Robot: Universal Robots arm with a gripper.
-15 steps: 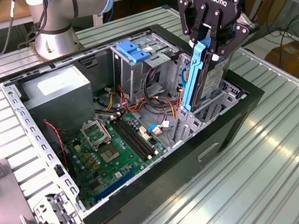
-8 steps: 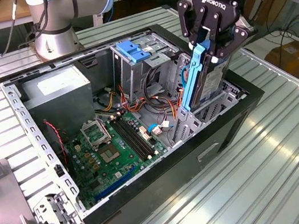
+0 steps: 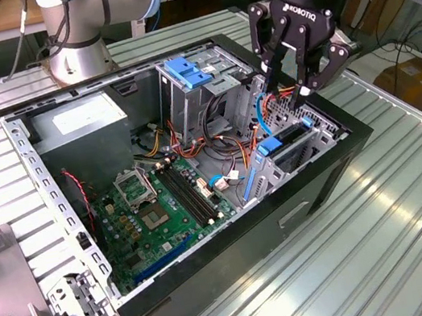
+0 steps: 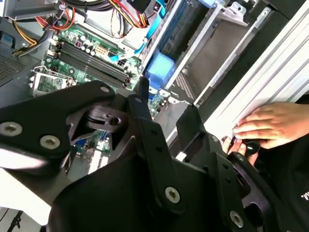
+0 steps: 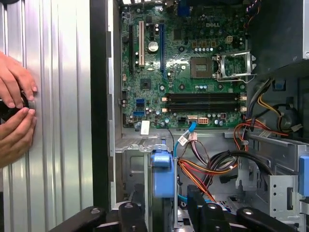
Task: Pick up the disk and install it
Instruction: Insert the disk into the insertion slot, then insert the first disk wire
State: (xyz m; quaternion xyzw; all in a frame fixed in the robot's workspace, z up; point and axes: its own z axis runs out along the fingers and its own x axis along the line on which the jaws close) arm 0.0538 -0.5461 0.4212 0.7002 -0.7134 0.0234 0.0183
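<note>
Poised above the front end of the open case [image 3: 287, 218], toward the exterior view's right: the black pincer [image 3: 288, 87], fingers [image 3: 270, 66] spread apart, clamped on nothing. Just below it, standing on edge in the front bay [image 3: 317, 135]: the disk [image 3: 284, 145], blue rail end uppermost, apparently seated in the slot, though hard to confirm from this angle. No contact between pincer and disk.

In the first wrist view, the disk [image 5: 161, 175] edge-on, its blue end between the two dark fingers [image 5: 131, 215] of the pincer [image 5: 164, 215], metal bay walls on either side. In the second wrist view, the disk [image 4: 161, 67] just beyond the fingertips [image 4: 143, 87] of the pincer [image 4: 167, 99], likewise apart.

Lying flat on the case floor: a green motherboard [image 3: 162, 207], with orange and red cables [image 3: 219, 136] between it and the bay. At the far corner, toward the exterior view's left: a grey power supply [image 3: 78, 124]. Beside that, a drive cage [image 3: 185, 101] topped by a blue latch [image 3: 188, 72]. Under everything, a ribbed metal tabletop [image 3: 421, 235].

On the tabletop beside the case wall, in the first wrist view: a person's hands [image 5: 14, 135], closed round a small dark object [image 5: 7, 108]. In the second wrist view, one hand [image 4: 270, 125] on the ribbed surface.
</note>
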